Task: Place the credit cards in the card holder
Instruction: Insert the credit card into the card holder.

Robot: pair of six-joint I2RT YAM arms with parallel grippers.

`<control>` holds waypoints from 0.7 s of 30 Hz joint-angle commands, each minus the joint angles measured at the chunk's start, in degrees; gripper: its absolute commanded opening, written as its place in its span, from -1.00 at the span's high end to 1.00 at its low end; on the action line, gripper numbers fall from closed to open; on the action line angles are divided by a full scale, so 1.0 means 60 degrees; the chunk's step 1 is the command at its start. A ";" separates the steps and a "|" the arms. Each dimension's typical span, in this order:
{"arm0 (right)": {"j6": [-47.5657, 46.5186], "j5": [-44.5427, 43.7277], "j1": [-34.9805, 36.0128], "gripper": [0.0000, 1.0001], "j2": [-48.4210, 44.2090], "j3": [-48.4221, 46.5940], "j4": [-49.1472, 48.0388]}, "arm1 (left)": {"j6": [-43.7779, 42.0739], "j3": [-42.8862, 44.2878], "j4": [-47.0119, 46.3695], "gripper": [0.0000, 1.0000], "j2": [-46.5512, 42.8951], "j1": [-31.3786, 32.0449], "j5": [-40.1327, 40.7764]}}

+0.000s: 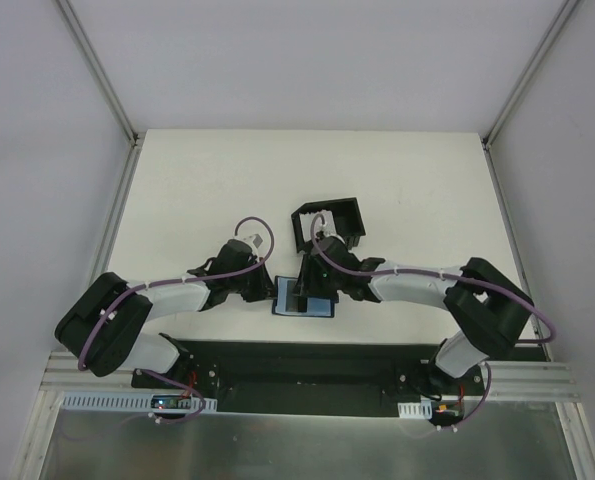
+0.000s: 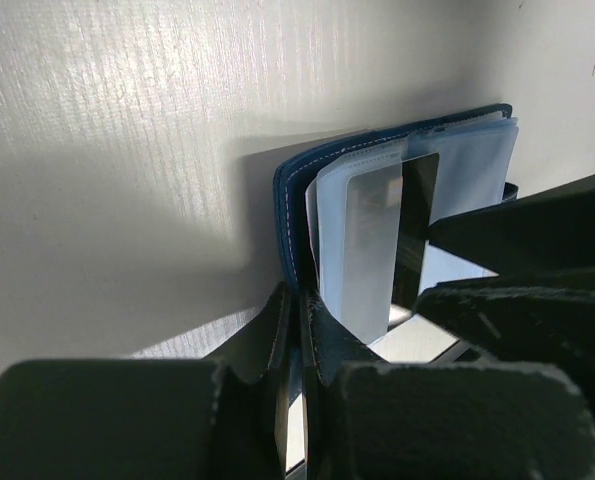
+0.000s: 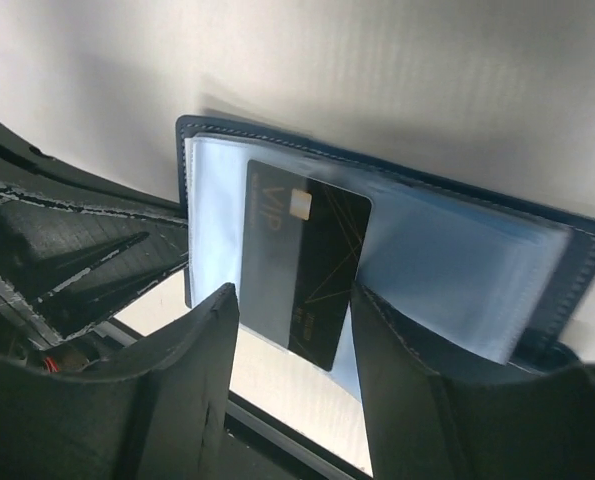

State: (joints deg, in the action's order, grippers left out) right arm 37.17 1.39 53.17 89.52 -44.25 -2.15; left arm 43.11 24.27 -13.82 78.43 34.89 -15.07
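The left arm [image 1: 167,297] stretches low from 8 o'clock, pointing toward 3 o'clock, with the left gripper [image 2: 295,305] pinched tight on the edge of the card holder [image 2: 289,200]. The right arm [image 1: 417,285] reaches toward 9 o'clock to face it, and the right gripper [image 3: 292,300] has its jaws parted.

Right gripper [image 3: 295,297], jaws apart, straddles a black card [image 3: 307,240] in the card holder [image 3: 477,280].

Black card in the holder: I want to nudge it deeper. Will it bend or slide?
Probably stiff: the black card shows straight, flat edges. It likely slides easily, since its face looks glossy and the clear sleeve is smooth. The card holder should not skid, as the left gripper pinches its cover.
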 commanded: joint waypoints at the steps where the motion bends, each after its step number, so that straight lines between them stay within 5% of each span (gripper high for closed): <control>1: -0.0204 0.0398 0.0221 0.00 0.0607 -0.0564 0.0462 | -0.0271 -0.0193 0.1000 1.00 0.0199 0.0044 0.0285; 14: -0.0233 0.1086 0.0279 0.10 0.0784 -0.0726 -0.1193 | -0.0257 -0.0164 0.0957 1.00 0.0243 0.0044 0.0285; 21: -0.0963 0.0474 -0.0012 -0.02 -0.0253 -0.0666 -0.0348 | -0.0242 -0.0207 0.0986 1.00 0.0068 0.0044 0.0329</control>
State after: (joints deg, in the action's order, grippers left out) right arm 35.55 6.74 54.43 93.73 -47.05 -6.92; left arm 43.11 24.27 -13.78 78.41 34.89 -15.18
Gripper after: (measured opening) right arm 0.480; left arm 0.009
